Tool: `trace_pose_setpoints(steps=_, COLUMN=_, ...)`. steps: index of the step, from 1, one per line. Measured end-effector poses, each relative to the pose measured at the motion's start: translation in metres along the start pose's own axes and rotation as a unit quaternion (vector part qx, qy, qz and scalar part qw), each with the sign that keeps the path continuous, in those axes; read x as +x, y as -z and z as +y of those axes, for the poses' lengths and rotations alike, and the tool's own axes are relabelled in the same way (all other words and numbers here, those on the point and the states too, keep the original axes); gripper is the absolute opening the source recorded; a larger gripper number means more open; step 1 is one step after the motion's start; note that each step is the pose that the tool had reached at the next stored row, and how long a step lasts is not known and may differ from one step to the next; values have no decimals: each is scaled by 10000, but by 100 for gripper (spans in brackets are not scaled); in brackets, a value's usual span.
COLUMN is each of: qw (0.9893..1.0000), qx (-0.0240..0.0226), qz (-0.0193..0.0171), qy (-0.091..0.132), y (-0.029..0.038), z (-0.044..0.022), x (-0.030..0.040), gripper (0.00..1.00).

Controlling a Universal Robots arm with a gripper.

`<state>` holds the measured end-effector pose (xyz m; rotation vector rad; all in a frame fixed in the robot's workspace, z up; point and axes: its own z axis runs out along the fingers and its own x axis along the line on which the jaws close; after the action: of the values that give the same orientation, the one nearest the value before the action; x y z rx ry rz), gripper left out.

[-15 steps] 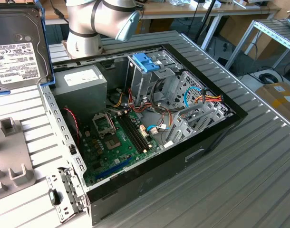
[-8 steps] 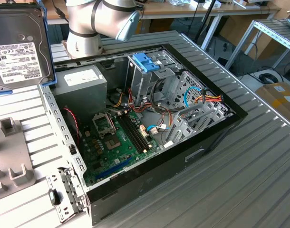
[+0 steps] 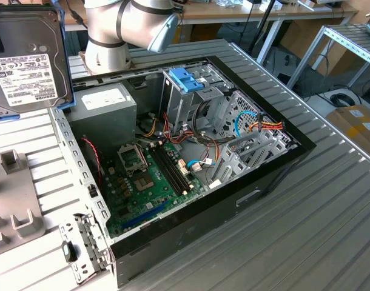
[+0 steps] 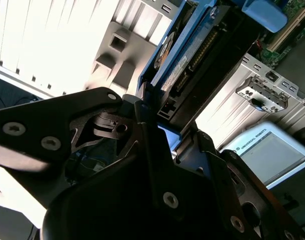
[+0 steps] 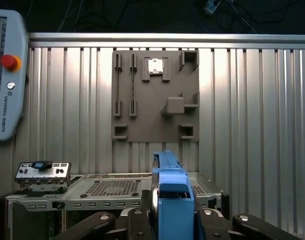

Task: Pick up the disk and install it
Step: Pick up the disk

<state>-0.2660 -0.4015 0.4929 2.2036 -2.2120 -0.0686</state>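
The disk (image 3: pixel 28 66) stands at the far left of the exterior view, where you see it face-on with its white label toward the camera and its light blue frame along the edges. It is clear of the computer case (image 3: pixel 233 200). In both wrist views you see it edge-on, and the gripper (image 4: pixel 162 117) is clamped on it, one black finger (image 4: pixel 137 107) pressed against each side of the blue frame. In the first wrist view that frame rises between the two fingers, with the gripper (image 5: pixel 172 216) closed around its lower part. Below the disk at the exterior view's left, a grey fixture plate (image 3: pixel 12 200) lies flat on the ribbed metal table (image 3: pixel 330 212). Moving right, the case lies open on its side. Note the grey power-supply box (image 3: pixel 103 109) in its far-left corner and the green motherboard (image 3: pixel 148 182) below it. At centre the drive cage (image 3: pixel 185 103) stands upright with a blue handle (image 3: pixel 188 79) on top. The arm (image 3: pixel 124 24) rises behind the case at upper centre. Further right, bundled cables (image 3: pixel 258 124) cross the metal brackets. The first wrist view also gives you a teach pendant (image 5: pixel 7 75) lying on the table beside the plate.
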Motion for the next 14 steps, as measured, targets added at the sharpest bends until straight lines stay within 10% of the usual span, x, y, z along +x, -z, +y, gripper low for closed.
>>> trace_pose_setpoints(steps=14, qw=10000, qx=0, qz=1, qy=0, y=0, z=-71, x=0, gripper=37)
